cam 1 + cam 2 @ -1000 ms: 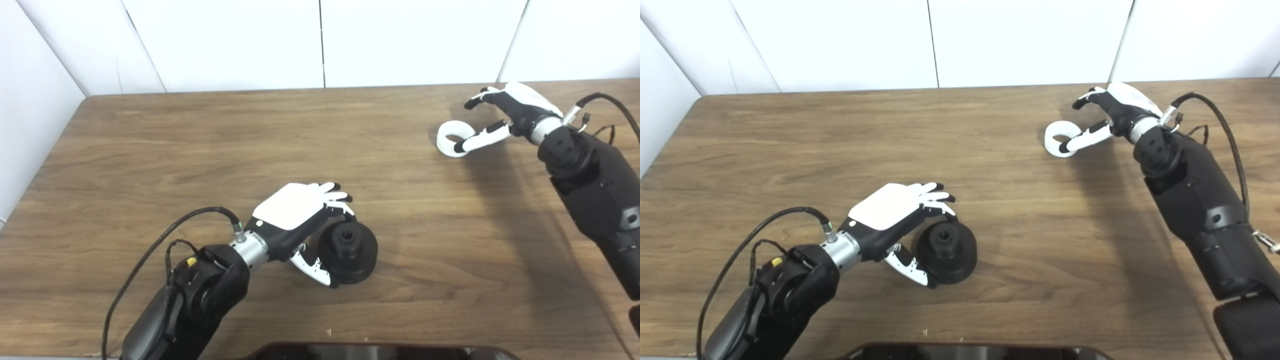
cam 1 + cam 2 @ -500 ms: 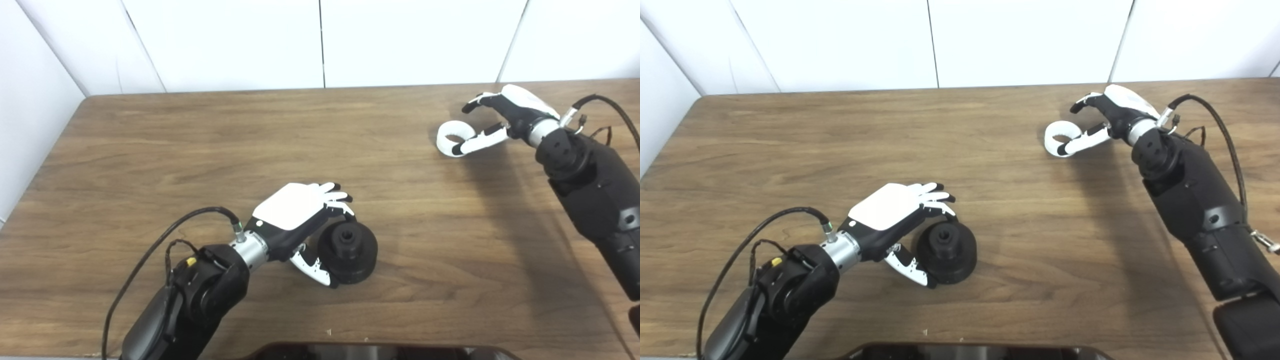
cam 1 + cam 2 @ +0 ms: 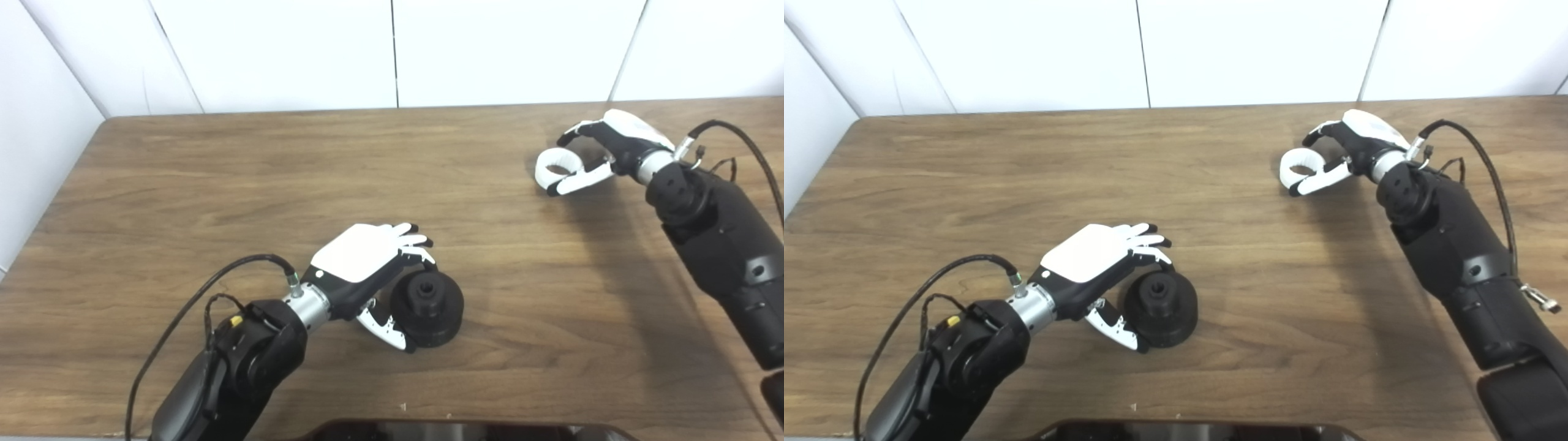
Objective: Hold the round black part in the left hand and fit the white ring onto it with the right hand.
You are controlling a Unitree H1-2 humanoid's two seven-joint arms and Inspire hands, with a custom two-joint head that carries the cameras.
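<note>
- Two robot hands are working well apart: the left robot hand [image 3: 367, 260] is cupping the round black part [image 3: 427, 301] near the middle of the tabletop [image 3: 184, 177], toward its front edge, fingers arching over the far side and thumb pressing the near side, with the part sitting on the wood.
- Near the back right corner, the right robot hand [image 3: 603, 153] is curling around the white ring [image 3: 554, 166], thumb lying along its near side, fingers arching over the far side; whether it is gripping firmly I cannot tell, since the ring looks to be resting on the tabletop.
- Doing this step well probably means pinching across the ring's band while keeping its hole unblocked.
- Lifting it level should help it meet the part's raised centre squarely.
</note>
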